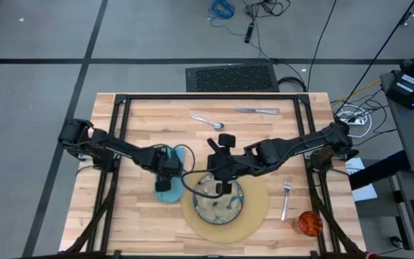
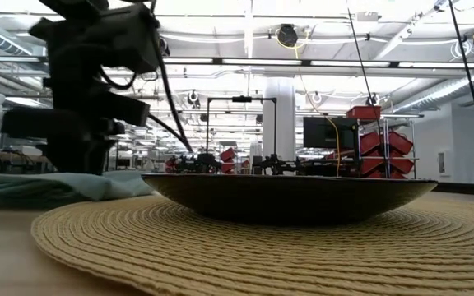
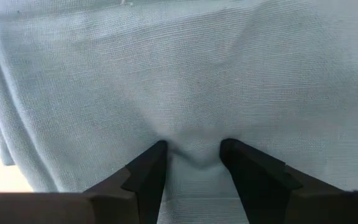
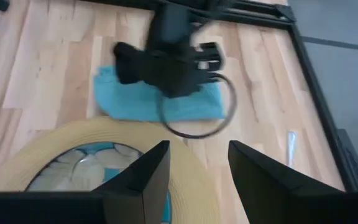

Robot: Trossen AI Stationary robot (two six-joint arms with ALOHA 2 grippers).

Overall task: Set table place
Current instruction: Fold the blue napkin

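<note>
Left gripper (image 3: 191,152) fingers down on teal napkin (image 3: 179,74), cloth puckered between tips: pinching fold, seemingly. Napkin lies flat on table (image 1: 142,122), just left of placemat (image 1: 257,208), long axis front-to-back.

Right gripper (image 4: 194,168) parted, empty, hovering over green plate (image 1: 219,205).

Fork (image 1: 286,198) just right of mat; cup (image 1: 309,223) near front right corner; spoon (image 1: 207,121), knife (image 1: 257,111) well apart at back. Bare wood left of napkin.
</note>
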